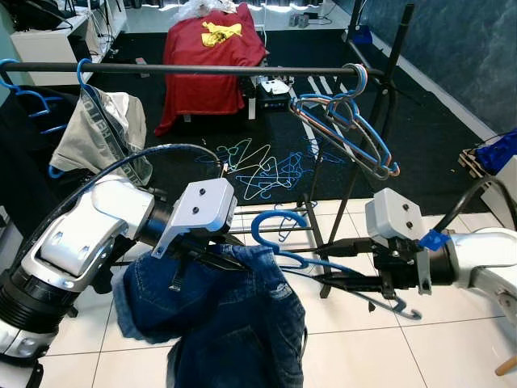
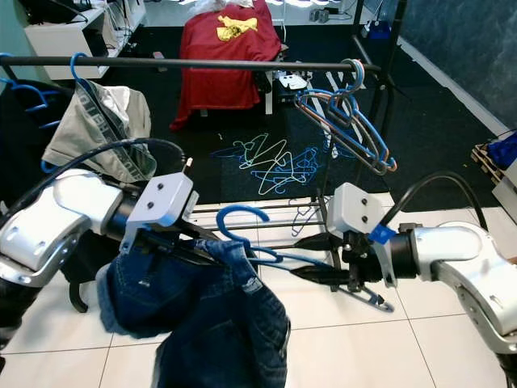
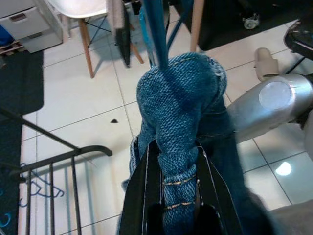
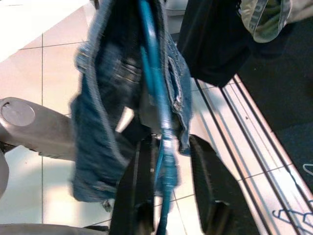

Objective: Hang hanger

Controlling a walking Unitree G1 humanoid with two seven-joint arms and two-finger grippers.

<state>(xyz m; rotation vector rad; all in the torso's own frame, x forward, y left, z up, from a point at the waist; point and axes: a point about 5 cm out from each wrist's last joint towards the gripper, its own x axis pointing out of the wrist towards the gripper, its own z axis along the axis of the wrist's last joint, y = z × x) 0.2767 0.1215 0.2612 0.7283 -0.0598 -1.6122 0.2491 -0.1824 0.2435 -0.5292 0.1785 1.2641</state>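
Observation:
A blue wire hanger (image 1: 279, 220) carries a denim garment (image 1: 226, 323) that droops low in front of me. My left gripper (image 1: 230, 260) is shut on a bunched fold of the denim (image 3: 181, 98) just under the hanger's neck (image 3: 156, 29). My right gripper (image 1: 317, 265) stands open at the hanger's right arm. The blue wire (image 4: 151, 58) runs between its two fingers (image 4: 134, 191), close to one of them. The hanger's hook points up, well below and in front of the dark rack rail (image 1: 202, 69).
Several empty hangers (image 1: 347, 121) hang at the rail's right end, and a grey garment (image 1: 105, 129) hangs at its left. A pile of loose hangers (image 1: 258, 166) lies on the dark carpet behind the rack. A red shirt (image 1: 210, 56) is draped farther back.

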